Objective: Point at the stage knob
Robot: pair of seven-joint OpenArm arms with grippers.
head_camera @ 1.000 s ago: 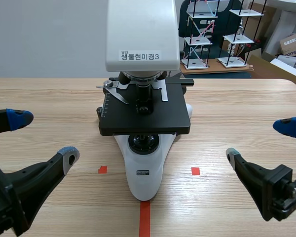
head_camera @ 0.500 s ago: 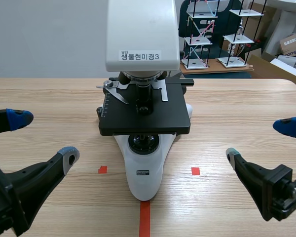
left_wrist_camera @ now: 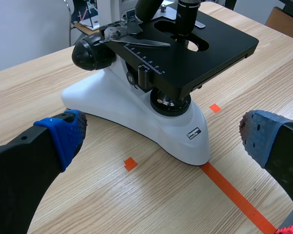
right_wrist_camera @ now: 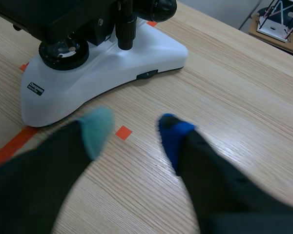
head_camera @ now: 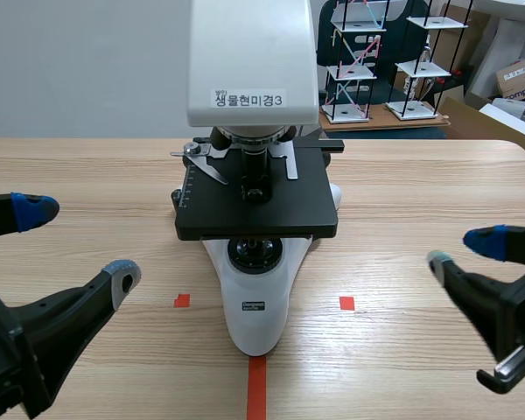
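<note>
Scene view: the microscope stands upright at the middle of the worktop, its black stage level above the white base. The stage knob cannot be made out here; it is judged to sit under the stage's right edge. The left claw hangs low on its own side, released with its fingers wide apart, well apart from the instrument. The right claw is low on the opposite side, released with a narrower gap and nothing in it. Left wrist view: the left claw is spread wide, grasping nothing, with the microscope base ahead of it. A large black focus knob shows on the near flank; the stage knob is not visible. Right wrist view: the stage knob shows as a slim black stem hanging straight down from the underside of the stage, just beside the condenser and above the white base, ahead of the right claw. That claw's fingers are blurred but clearly apart, with only bare worktop between them. Assessment: the knob appears rigid, small and free-turning, so any push could shift the stage; the microscope itself looks heavy and steady on its base. No hold is needed. The right claw is the better placed to point, approaching from the side below the stage edge and stopping short of contact.
</note>
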